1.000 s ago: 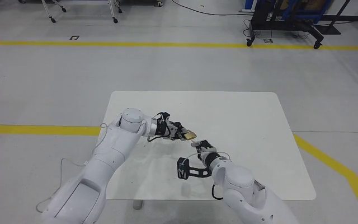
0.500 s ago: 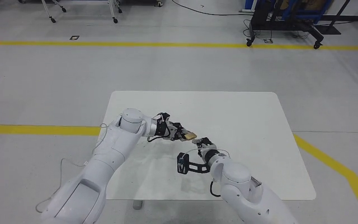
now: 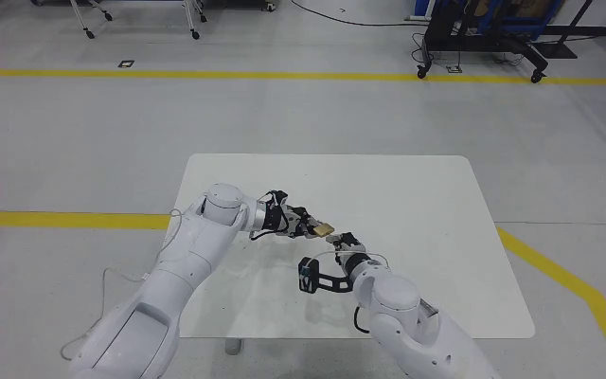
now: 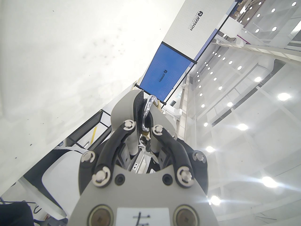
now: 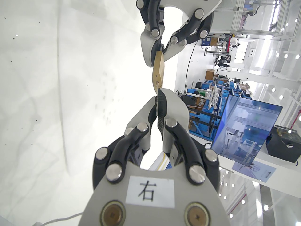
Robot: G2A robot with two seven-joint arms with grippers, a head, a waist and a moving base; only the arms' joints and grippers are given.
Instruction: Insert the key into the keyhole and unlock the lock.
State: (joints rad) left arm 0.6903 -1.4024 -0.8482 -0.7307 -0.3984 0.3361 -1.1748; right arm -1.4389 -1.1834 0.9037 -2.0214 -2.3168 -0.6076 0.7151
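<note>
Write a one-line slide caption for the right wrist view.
Right gripper holds a key at the base of a brass padlock held by the left gripper.

- One table (image 3: 426, 199) is standing in the middle of the top view.
- Two arms are hanging over it: the left arm (image 3: 222, 213) at the centre left of the frame and the right arm (image 3: 393, 298) at the lower middle.
- Two grippers are facing each other near the centre of the frame: the left gripper (image 3: 311, 226) and the right gripper (image 3: 337, 240).
- One brass lock (image 3: 324, 228) is sitting in the left gripper's jaws, with its one silver shackle (image 4: 147, 114) showing between them.
- One key (image 5: 156, 88) is showing as a thin tip between the lock and the right gripper's jaws, which are pinching it.
- One screen (image 5: 247, 128) is glowing at the lower right of the right wrist view.
</note>
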